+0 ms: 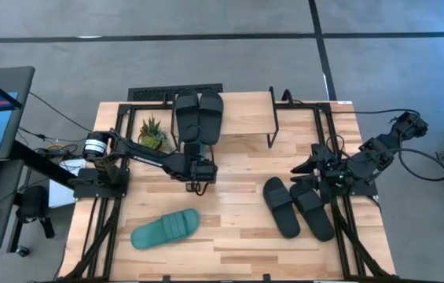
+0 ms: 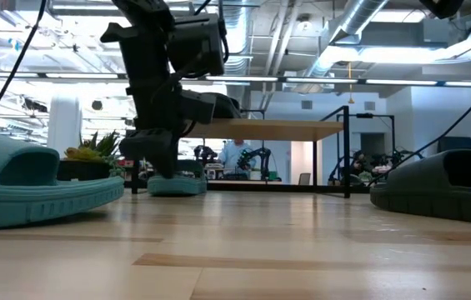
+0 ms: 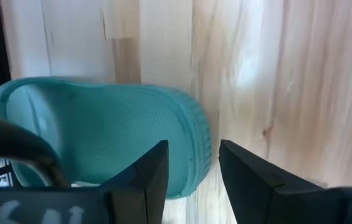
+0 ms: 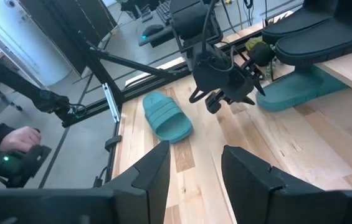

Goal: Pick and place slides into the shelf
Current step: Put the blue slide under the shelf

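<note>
- The left gripper (image 1: 199, 174) hangs over the middle of the wooden surface (image 1: 237, 236), just in front of the shelf (image 1: 245, 114); its fingers (image 3: 147, 180) stand slightly apart with nothing between them.
- In the left wrist view a teal slide (image 3: 107, 140) lies on the surface directly beneath those fingers, its end partly under the shelf's edge.
- Two black slides (image 1: 199, 115) sit side by side on the shelf's light top board, at its left end.
- A second teal slide (image 1: 166, 229) lies on the surface at the near left, well apart from the shelf.
- Two more black slides (image 1: 299, 207) lie together at the near right.
- The right gripper (image 1: 313, 167) waits at the right edge, just beside those black slides, its fingers (image 4: 154, 171) parted and empty.
- A small potted plant (image 1: 152, 132) stands left of the shelf.
</note>
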### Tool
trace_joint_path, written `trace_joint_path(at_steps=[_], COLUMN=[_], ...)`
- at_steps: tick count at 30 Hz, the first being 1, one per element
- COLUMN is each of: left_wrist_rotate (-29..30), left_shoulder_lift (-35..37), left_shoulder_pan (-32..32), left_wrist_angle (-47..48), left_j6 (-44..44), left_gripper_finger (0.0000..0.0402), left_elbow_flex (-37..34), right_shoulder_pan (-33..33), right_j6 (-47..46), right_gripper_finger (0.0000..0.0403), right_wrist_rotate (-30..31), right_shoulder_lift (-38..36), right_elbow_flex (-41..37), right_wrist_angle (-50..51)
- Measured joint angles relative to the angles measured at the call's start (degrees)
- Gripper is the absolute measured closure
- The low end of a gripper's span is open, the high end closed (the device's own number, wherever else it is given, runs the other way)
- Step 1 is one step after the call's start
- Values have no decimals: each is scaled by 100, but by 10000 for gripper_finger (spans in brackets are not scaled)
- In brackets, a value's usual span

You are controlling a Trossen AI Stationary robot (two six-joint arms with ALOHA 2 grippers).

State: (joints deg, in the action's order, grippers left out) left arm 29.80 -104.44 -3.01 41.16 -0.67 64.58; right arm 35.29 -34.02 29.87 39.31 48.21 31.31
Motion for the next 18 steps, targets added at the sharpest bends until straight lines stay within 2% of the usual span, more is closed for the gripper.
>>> trace_joint_path(at_steps=[7, 18], left_wrist_rotate=[25, 144], left_shoulder_lift=[238, 1248], left_shoulder_pan=[-93, -416], left_wrist_angle=[311, 891], left_j6=[-226, -457], left_gripper_finger=[270, 270], left_elbow_flex=[0, 0], right_shoulder_pan=[0, 0], right_j6=[0, -8], right_gripper_finger=[272, 272], right_wrist_rotate=[-2, -4], right_shoulder_lift=[2, 2], right_elbow_flex=[0, 2], right_wrist_angle=[46, 168])
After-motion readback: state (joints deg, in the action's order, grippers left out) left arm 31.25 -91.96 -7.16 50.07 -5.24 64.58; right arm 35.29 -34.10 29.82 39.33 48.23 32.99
